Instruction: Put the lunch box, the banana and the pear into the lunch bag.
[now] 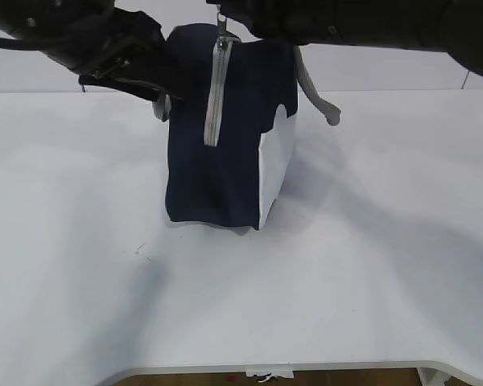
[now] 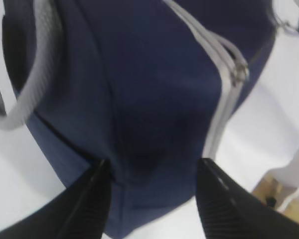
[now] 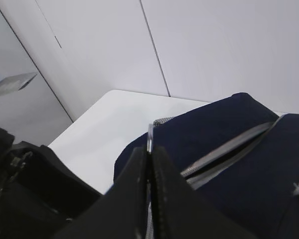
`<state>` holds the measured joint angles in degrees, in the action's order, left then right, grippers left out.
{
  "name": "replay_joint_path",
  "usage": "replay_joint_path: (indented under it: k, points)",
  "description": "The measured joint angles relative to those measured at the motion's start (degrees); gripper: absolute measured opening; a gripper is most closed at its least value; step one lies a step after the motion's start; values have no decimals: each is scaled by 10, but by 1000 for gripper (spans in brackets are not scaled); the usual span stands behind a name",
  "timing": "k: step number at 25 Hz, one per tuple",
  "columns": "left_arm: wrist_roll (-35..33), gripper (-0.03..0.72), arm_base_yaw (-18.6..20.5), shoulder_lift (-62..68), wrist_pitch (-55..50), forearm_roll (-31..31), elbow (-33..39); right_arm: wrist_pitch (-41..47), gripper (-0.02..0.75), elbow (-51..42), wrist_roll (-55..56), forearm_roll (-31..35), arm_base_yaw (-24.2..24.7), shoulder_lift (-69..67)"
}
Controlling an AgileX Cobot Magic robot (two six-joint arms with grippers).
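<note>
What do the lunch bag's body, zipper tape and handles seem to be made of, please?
Lunch bag: matte navy woven fabric, softly creased, with a smoother white lower panel. Zipper: grey, likely textile tape; its teeth are too blurred to judge. Handles: grey cord, round and holding a curve.

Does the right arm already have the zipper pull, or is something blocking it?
Probably has it: the right end effector looks shut on the ring pull atop the lunch bag; nothing blocks it.

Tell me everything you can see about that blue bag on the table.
The lunch bag is a boxy navy fabric bag with a white lower side panel, a grey zipper running down its front and grey cord handles. It stands upright on the white table. The left claw straddles its upper corner, fingers either side. The right claw is shut on the zipper's pull at the top.
</note>
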<state>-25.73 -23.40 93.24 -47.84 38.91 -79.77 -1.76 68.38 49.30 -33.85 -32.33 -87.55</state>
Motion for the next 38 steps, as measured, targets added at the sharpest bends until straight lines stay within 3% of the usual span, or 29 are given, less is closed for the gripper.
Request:
replay_joint_path:
  k: [6,8,13,15,24,38]
  points:
    - [-37,388,0,19,49,35,0,0,1,0,3,0,0,0]
    - [-51,312,0,27,53,49,0,0,1,0,4,0,0,0]
    - [-75,41,0,37,46,56,0,0,1,0,6,0,0,-2]
    - [-82,6,0,37,30,46,0,2,1,0,6,0,0,-3]
    - [-91,-3,0,18,-72,-92,0,24,1,2,6,-1,-1,-6]
    - [-91,-3,0,-19,-171,-159,0,120,1,94,7,-76,-1,-70]
